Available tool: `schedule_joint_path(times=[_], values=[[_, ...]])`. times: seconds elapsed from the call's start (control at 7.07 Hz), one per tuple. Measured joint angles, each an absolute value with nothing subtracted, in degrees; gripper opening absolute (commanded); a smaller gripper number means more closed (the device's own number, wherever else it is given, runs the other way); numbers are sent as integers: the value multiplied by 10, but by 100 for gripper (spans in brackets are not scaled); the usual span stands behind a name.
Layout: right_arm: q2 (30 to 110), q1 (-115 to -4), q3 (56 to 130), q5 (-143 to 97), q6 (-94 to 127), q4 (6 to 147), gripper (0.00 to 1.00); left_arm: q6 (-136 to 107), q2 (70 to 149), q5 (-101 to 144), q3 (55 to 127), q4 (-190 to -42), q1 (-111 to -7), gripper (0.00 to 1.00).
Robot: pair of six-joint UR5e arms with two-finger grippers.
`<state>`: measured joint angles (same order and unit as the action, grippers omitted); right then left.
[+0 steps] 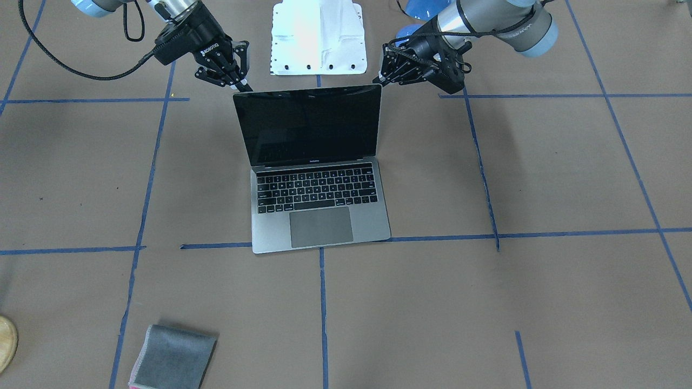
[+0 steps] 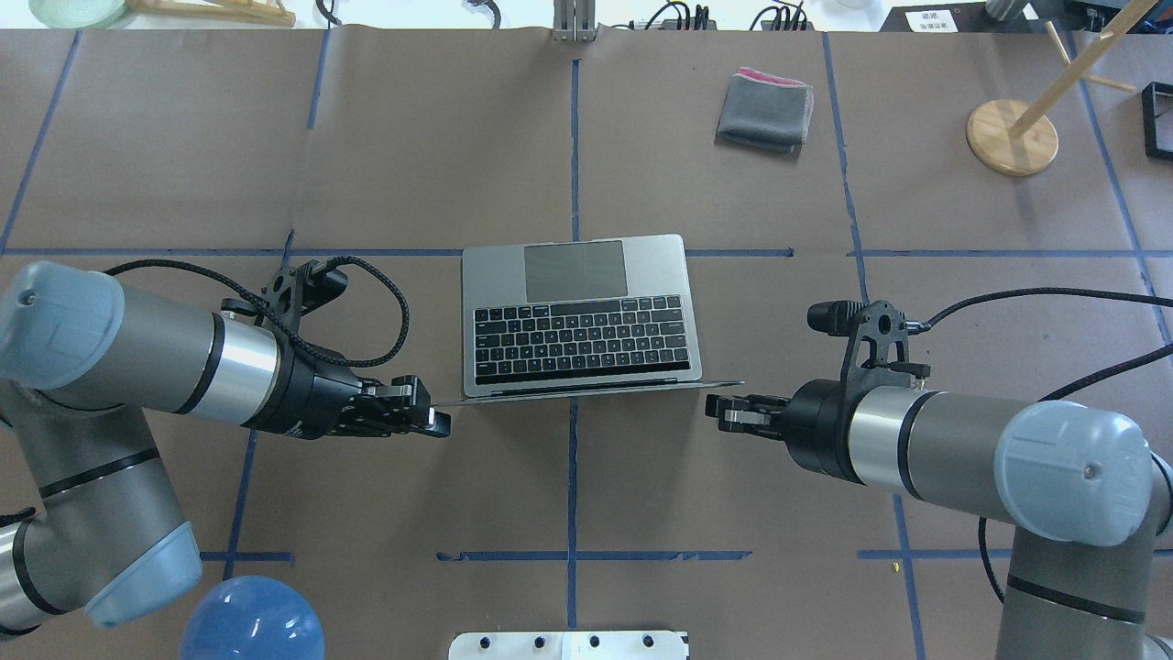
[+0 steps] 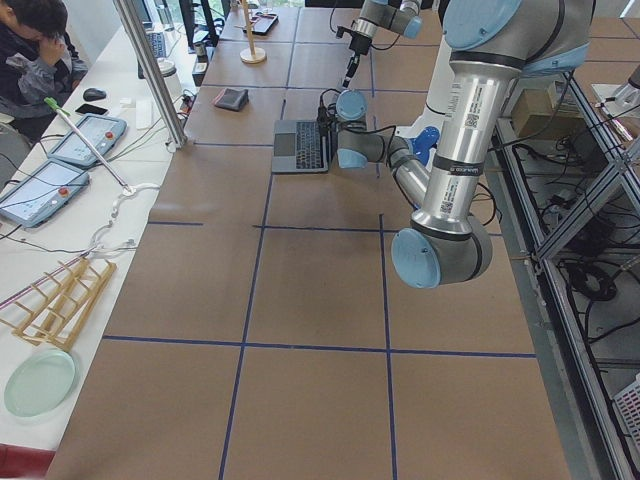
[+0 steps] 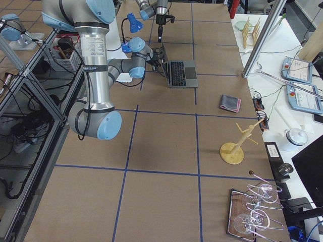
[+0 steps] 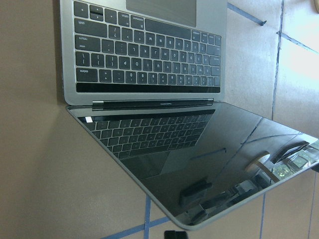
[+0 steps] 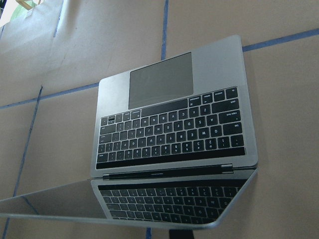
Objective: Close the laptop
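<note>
The laptop [image 1: 319, 216] stands open in the middle of the table, with its black screen [image 1: 308, 127] tilted back toward the robot. It also shows in the overhead view [image 2: 582, 312], the left wrist view [image 5: 149, 59] and the right wrist view [image 6: 174, 129]. My left gripper [image 2: 438, 422] is shut and empty, just behind the lid's top corner on its side [image 1: 378, 81]. My right gripper [image 2: 717, 409] is shut and empty, just behind the opposite top corner [image 1: 244, 85]. I cannot tell whether either tip touches the lid.
A folded grey cloth [image 2: 765, 112] lies at the far side of the table, to the right. A wooden stand [image 2: 1011, 136] is at the far right. A white mounting plate [image 1: 319, 38] and a blue dome [image 2: 252, 619] sit by the robot's base.
</note>
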<state>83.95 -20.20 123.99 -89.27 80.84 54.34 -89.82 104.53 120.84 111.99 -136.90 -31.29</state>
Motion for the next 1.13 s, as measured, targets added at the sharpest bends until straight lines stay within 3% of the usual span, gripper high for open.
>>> schedule_joint_path(times=[1.13], values=[[786, -260, 1225, -898, 806, 628, 0, -893, 1068, 1181, 1112, -1332, -348, 0]])
